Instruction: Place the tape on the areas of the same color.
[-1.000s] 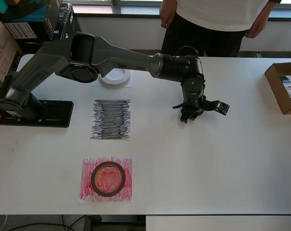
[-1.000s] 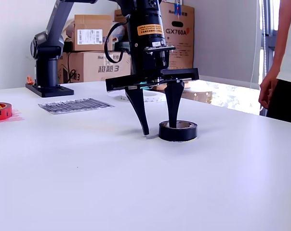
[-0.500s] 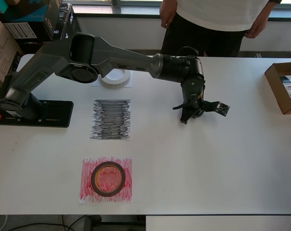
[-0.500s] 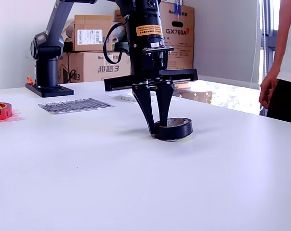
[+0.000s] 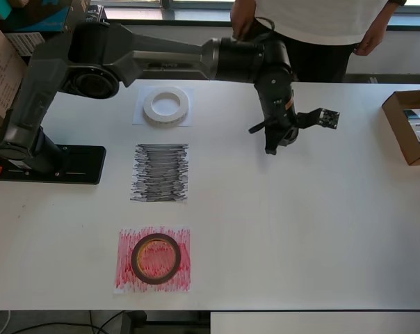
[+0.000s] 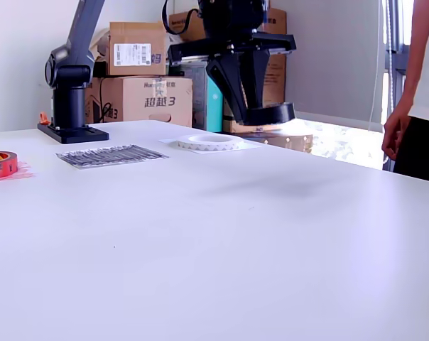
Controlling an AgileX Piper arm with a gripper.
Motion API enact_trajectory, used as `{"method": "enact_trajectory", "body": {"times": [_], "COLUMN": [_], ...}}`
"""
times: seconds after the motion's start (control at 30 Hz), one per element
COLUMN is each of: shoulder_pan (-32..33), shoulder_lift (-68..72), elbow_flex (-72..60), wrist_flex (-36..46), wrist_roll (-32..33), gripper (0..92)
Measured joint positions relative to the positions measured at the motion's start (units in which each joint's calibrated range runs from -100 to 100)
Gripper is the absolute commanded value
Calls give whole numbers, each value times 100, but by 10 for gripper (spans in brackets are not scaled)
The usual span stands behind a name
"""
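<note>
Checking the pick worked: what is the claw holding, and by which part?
The claw holds the small black tape roll, lifted off the table, gripped across its wall at one side.

The arm (image 5: 126, 56) is built of dark grey, smooth moulded shells with rounded joint housings, and it stands on a flat black base plate (image 5: 64, 164). A black cable loops just above the end effector (image 6: 246, 106). The end effector is black, with a flat crossbar and two tapering, pointed fingers (image 6: 227, 78) under it. A small black block with a pale face sticks out beside it.
</note>
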Motion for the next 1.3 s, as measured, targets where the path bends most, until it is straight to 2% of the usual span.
{"method": "enact_trajectory", "body": {"times": [0.37,0.7,1.0,1.3], "shoulder_pan": [-11,-459,-837,-855], "shoulder_lift": [-2185,-4405,-6185,-7611], "elbow_flex": [1718,3919,5965,7986], "wrist_flex": [-124,-836,-1719,-2867], "wrist_roll": [-758,-1450,-2102,-2619], "gripper": [0,0,0,0]}}
